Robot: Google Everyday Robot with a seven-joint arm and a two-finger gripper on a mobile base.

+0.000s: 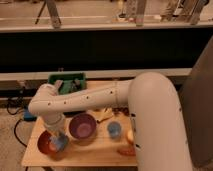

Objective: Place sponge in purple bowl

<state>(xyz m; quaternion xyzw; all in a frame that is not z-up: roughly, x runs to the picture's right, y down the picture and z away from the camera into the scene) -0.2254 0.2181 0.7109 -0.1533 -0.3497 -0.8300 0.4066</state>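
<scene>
The end effector (58, 141) is positioned low over the red-brown bowl (46, 144) at the table's (95, 154) left front, with the light-blue sponge (59, 144) seen at its tip; whether the sponge is clamped cannot be told. The purple bowl (82, 125), just beside to the right, is seen without the sponge, so transfer and release are judged outstanding. A small blue cup (114, 129) and a green bin (66, 82) are noted on the wooden table, against a dark wall.
</scene>
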